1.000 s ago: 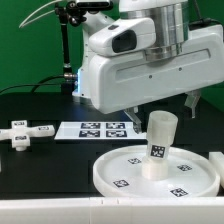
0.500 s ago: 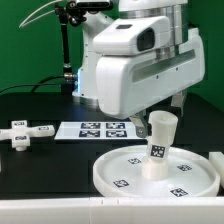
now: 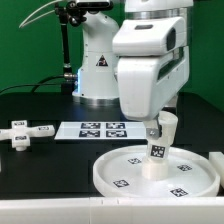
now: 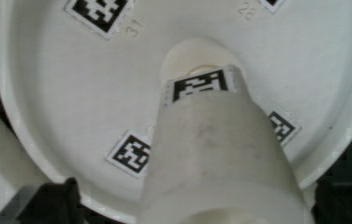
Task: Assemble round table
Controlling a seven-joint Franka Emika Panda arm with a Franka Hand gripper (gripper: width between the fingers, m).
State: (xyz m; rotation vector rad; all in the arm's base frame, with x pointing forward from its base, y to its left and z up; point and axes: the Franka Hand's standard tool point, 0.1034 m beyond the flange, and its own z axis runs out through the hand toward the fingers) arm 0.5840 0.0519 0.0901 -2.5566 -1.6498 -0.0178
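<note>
The large rimmed round disc [image 3: 105,172] lies flat at the front of the exterior view. The short cylindrical leg [image 3: 159,150] stands upright on it, right of centre, with a tag on its side. My gripper [image 3: 160,127] is right above the leg, at its top end. In the wrist view the leg [image 4: 208,130] runs up between my dark fingers [image 4: 45,200], which stand wide on either side without touching it. The gripper [image 4: 194,202] is open. The disc [image 4: 66,90] fills that view. The cross-shaped foot does not show there.
The marker board [image 3: 92,129] lies behind the disc. A small white cross-shaped block [image 3: 22,131] with tags lies at the exterior view's left. A white piece [image 3: 216,160] shows at the right edge. The arm's base [image 3: 100,60] and a black pole [image 3: 68,50] stand at the back.
The arm has turned the gripper in place at the top of the leg. The leg and disc have not moved.
</note>
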